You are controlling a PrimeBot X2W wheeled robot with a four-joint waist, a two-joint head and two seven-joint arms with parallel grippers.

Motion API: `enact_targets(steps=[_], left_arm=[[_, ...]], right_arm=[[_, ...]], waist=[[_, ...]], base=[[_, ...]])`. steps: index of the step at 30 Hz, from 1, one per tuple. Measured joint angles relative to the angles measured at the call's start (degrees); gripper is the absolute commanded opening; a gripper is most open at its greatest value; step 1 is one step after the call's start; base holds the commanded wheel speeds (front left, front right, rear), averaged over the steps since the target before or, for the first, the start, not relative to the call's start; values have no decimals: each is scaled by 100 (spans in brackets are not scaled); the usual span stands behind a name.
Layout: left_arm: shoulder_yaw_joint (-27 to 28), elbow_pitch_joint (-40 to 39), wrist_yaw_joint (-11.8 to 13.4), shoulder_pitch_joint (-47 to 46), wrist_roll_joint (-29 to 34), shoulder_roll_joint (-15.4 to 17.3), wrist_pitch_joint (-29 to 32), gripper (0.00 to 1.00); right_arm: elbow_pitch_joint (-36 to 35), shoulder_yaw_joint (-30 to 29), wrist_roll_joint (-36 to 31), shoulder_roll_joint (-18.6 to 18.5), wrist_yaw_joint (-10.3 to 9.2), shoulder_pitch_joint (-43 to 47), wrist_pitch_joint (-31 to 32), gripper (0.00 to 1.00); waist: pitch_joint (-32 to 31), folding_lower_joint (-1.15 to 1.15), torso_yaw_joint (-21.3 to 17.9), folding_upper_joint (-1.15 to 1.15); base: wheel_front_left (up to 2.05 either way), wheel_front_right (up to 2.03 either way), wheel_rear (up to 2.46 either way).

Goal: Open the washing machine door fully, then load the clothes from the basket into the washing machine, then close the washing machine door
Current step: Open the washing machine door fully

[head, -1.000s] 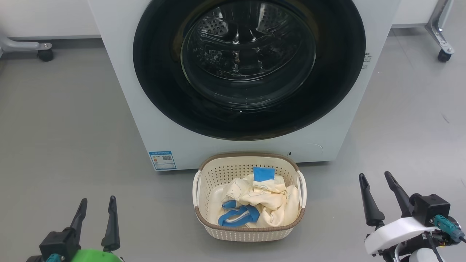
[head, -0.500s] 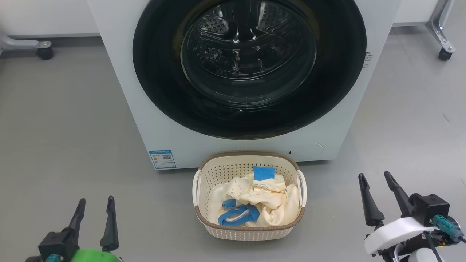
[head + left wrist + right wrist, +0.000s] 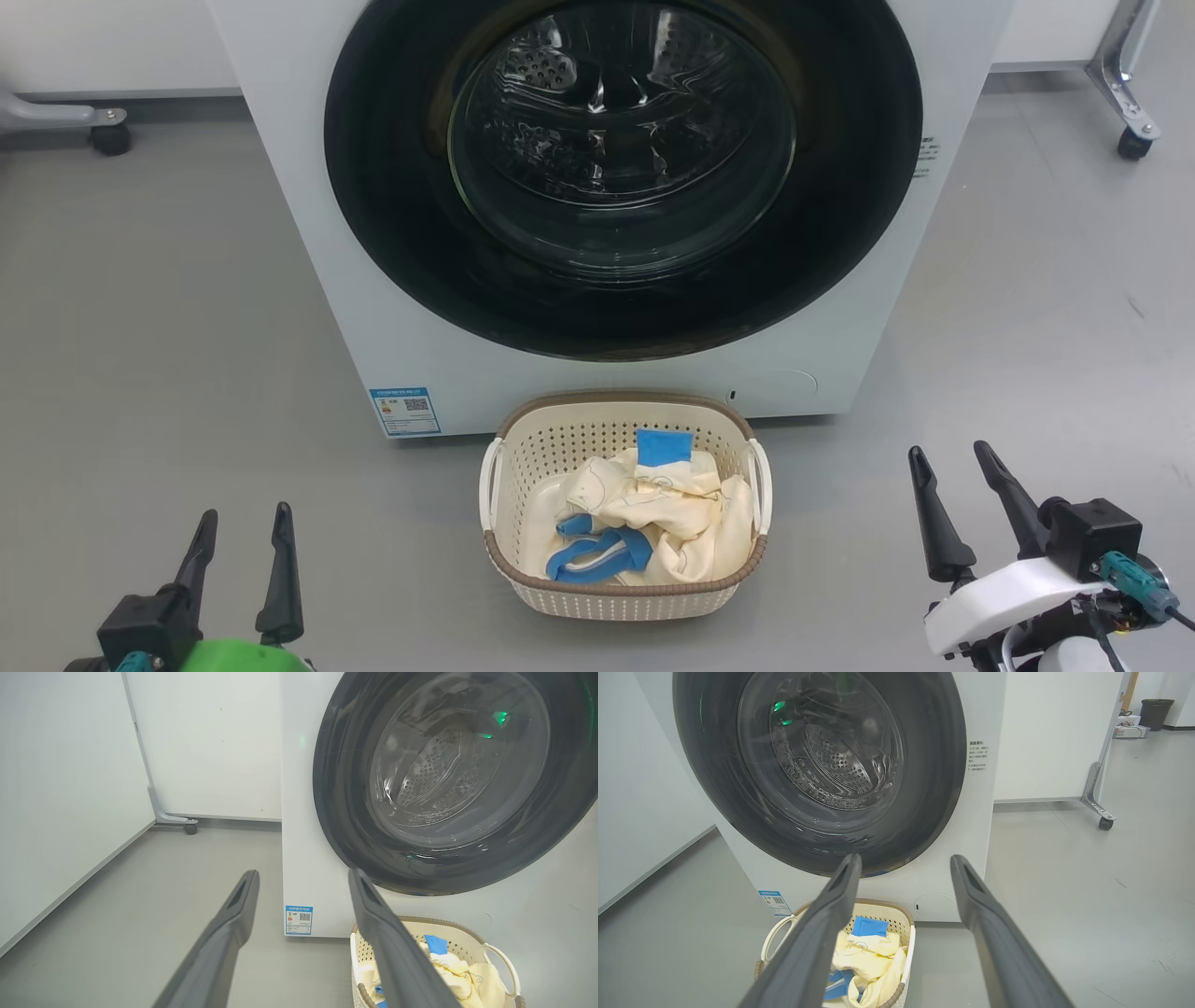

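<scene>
The white washing machine (image 3: 280, 140) stands ahead with its round black-rimmed door (image 3: 392, 215) shut; the steel drum shows through the glass. On the floor right in front sits the cream basket (image 3: 621, 591) holding cream-yellow clothes (image 3: 681, 513) with blue trim. My left gripper (image 3: 241, 516) is open at the lower left, well left of the basket. At the lower right, my right gripper (image 3: 949, 455) is open too, right of the basket. Both point toward the machine. The door (image 3: 336, 812) and basket (image 3: 467, 938) appear in the left wrist view, the door (image 3: 938, 765) and clothes (image 3: 868, 956) in the right wrist view.
Grey floor (image 3: 140, 327) spreads on both sides of the machine. White partition panels on castor feet (image 3: 112, 138) stand behind it at left and at right (image 3: 1131, 142). A dark bin (image 3: 1155, 713) stands far off at the right.
The whole head picture has shifted slightly left, so the camera moved. Both grippers stay open and low, and the basket and door are unchanged.
</scene>
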Motion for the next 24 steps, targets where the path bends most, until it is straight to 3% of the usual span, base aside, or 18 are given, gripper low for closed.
enact_targets(steps=[24], left_arm=[[-13, -30, 0, -4, -62, -45, 0, 100]], right_arm=[[7, -19, 0, 31, 0, -1, 0, 100]], waist=[[44, 0, -44, 0]], base=[[73, 73, -146]])
